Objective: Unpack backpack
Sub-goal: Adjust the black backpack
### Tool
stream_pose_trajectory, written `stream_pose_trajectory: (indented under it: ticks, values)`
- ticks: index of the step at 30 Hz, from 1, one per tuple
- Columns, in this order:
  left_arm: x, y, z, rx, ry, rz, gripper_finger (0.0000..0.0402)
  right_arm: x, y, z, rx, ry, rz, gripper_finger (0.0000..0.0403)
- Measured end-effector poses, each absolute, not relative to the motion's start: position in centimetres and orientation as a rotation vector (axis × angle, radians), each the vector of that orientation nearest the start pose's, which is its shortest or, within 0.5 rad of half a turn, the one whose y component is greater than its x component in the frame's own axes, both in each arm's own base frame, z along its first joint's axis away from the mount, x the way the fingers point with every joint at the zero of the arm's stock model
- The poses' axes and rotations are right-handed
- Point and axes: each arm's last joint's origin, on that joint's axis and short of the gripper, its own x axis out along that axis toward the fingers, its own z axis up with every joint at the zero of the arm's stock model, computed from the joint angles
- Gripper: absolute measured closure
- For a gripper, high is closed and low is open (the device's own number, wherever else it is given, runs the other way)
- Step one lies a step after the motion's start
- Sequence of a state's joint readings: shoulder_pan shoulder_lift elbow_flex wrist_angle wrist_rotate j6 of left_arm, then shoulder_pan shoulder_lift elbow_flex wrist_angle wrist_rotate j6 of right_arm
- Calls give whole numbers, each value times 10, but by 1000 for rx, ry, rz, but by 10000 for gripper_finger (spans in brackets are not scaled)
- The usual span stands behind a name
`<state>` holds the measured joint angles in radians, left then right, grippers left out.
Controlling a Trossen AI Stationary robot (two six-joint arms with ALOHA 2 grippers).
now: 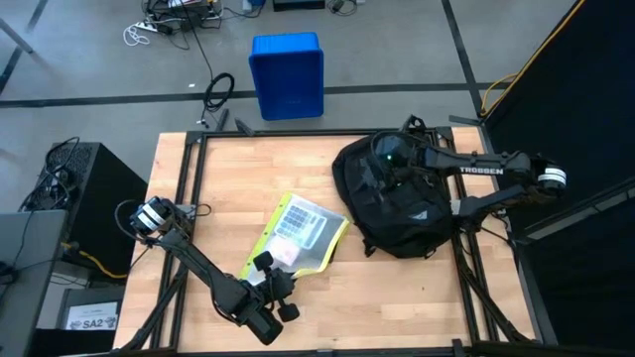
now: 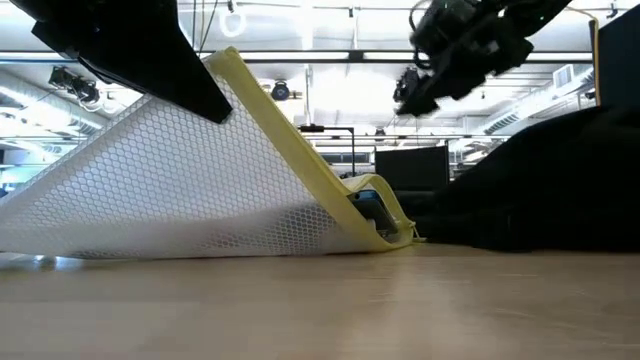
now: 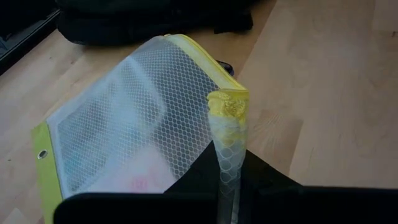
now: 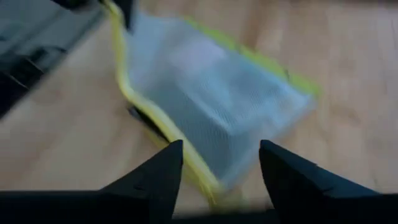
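The black backpack (image 1: 402, 203) lies on the table's right half. A clear mesh pouch with yellow edges (image 1: 298, 236) lies to its left, holding flat items. My left gripper (image 1: 266, 270) is at the pouch's near corner and shut on it. In the low view the pouch (image 2: 180, 190) slopes up toward that gripper, and its far yellow edge (image 2: 385, 230) rests on the table. My right gripper (image 1: 389, 159) hovers open above the backpack's far part; its wrist view looks past the open gripper (image 4: 217, 168) down at the pouch (image 4: 211, 93). My left gripper (image 3: 227, 186) pinches the pouch's near corner between its two fingers, just below the crumpled yellow tip (image 3: 227, 106). It comes at the pouch from the table's near side. That end is lifted off the wood, and the pouch tilts down to its far edge on the table.
A blue plastic bin (image 1: 287, 74) stands on the floor beyond the table's far edge. A dark box with cables (image 1: 84, 188) sits left of the table. Bare wood (image 1: 397, 297) shows in front of the backpack and along the table's left side.
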<state>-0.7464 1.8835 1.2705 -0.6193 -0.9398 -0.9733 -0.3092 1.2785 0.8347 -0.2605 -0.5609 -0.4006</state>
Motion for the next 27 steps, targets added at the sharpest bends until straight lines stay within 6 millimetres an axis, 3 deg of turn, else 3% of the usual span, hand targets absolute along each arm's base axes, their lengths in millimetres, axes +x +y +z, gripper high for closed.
stream_pose_trajectory:
  ticks: [5, 10, 13, 17, 22, 27]
  values:
    - [283, -230, 183, 4, 623, 513, 402, 285, -28, 227, -223, 469, 410, 182]
    - [283, -230, 183, 4, 624, 512, 402, 316, -12, 197, -379, 480, 203, 185]
    - [283, -230, 183, 4, 625, 511, 402, 328, -21, 181, -299, 468, 84, 201]
    - [283, -230, 183, 0, 624, 510, 402, 331, -38, 151, -214, 594, 34, 227]
    - [284, -231, 183, -13, 635, 498, 402, 319, -61, 131, -154, 708, -23, 254]
    - [284, -232, 183, -25, 639, 490, 402, 299, -82, 127, -112, 719, -58, 275]
